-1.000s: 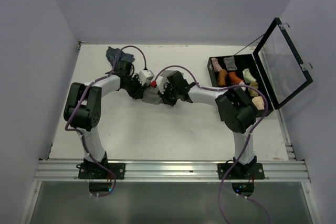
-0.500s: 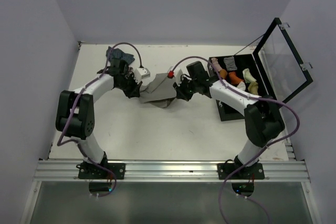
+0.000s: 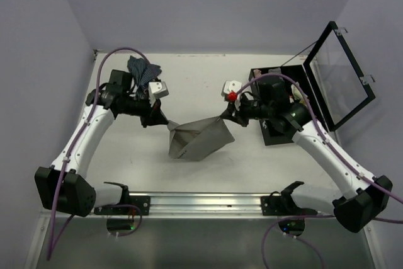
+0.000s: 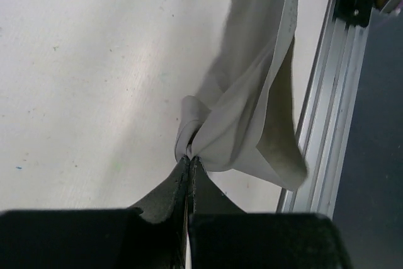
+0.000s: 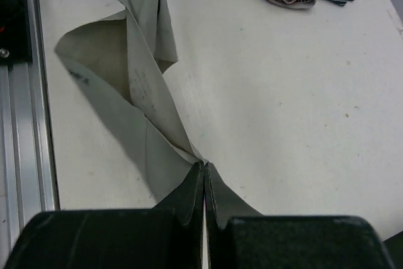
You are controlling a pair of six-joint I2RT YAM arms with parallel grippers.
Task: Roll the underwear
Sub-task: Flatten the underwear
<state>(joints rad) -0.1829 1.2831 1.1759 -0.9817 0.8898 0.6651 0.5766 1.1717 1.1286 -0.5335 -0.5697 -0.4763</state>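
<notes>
- left hand (image 4: 189, 159) clamped shut on one corner of the underwear (image 3: 200, 140), arm stretched in from the left
- right hand (image 5: 204, 167) pinching the opposite corner, arm reaching leftward
- underwear sags between them over mid worktop (image 3: 252, 162)

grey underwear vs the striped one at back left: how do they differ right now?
Colour: the grey underwear is plain; the striped underwear is dark blue with orange trim. State: the grey one is pinched by the left gripper and right gripper, spread between them; the striped one lies bunched on the table, untouched. Shared: neither is rolled yet.
</notes>
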